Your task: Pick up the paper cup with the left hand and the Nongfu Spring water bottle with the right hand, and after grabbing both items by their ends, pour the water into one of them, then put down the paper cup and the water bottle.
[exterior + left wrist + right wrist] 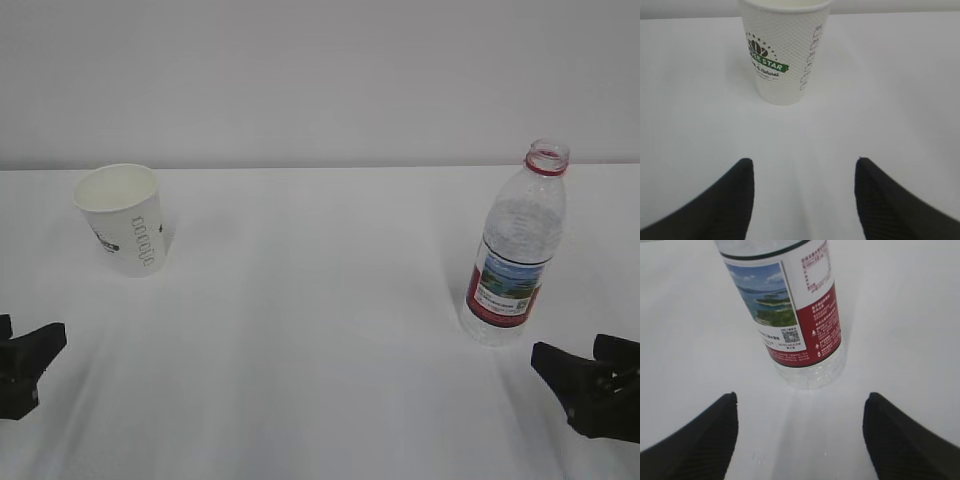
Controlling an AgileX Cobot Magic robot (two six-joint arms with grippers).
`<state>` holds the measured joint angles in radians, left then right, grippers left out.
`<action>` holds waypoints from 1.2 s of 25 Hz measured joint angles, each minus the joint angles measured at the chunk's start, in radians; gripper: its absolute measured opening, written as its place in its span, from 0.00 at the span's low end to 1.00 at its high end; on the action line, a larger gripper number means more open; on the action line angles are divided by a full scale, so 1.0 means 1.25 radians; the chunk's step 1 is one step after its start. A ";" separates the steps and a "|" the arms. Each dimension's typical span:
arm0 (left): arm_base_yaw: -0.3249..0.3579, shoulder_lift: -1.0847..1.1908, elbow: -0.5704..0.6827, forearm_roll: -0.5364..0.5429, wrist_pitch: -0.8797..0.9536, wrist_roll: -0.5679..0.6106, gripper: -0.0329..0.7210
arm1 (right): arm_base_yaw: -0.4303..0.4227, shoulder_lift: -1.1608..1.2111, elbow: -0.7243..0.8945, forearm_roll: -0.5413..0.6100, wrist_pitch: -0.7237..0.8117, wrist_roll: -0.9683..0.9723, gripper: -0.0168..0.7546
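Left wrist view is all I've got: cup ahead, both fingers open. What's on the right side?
Observer: The Nongfu Spring water bottle stands upright on the table's right side, capless.
Operator: Right hand on it?
Observer: No. The right hand is open, short of the bottle, aimed at its base.
Operator: Anything in the cup?
Observer: The exterior view shows the paper cup upright; the part of its inside that shows looks empty.
Operator: Left hand touching it?
Observer: No, the left hand sits apart from it.
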<state>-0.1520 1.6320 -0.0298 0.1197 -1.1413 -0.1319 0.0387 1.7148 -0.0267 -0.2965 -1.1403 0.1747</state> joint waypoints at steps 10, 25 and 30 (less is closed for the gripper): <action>0.000 0.000 0.000 0.013 0.000 0.000 0.66 | 0.000 0.003 -0.031 0.003 -0.003 -0.002 0.79; 0.000 0.000 0.000 0.077 0.000 0.000 0.66 | 0.000 0.009 -0.113 0.000 -0.005 -0.003 0.79; 0.000 0.000 0.000 0.075 0.000 0.000 0.66 | 0.000 0.028 -0.127 -0.009 -0.005 -0.008 0.79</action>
<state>-0.1520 1.6320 -0.0298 0.2131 -1.1413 -0.1319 0.0387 1.7492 -0.1856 -0.3079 -1.1467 0.1642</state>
